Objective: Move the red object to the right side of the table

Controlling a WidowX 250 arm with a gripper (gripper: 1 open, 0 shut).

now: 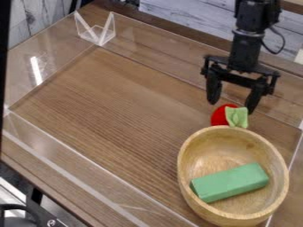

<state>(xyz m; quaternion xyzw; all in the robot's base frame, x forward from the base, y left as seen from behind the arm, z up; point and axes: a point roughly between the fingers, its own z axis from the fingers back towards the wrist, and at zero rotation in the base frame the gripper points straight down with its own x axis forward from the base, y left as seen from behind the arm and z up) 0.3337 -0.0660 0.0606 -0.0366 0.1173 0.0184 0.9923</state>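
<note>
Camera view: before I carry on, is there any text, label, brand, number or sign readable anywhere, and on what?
None: no readable text in this view.
Red toy: no marking.
Green block in the wooden bowl: plain, no print.
Hand: black, no legible brand or number.
Table and its clear walls: plain wood grain, no sign.
Clear stand at the far corner: no visible print.

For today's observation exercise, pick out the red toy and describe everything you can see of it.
The red toy is small and rounded, like a strawberry, glossy red with a light green leafy end turned toward the bowl. It looks like plastic. It lies on the table near the right wall, just beyond the bowl's rim, perhaps touching it. The gripper hangs just above with jaws open, holding nothing.
</note>
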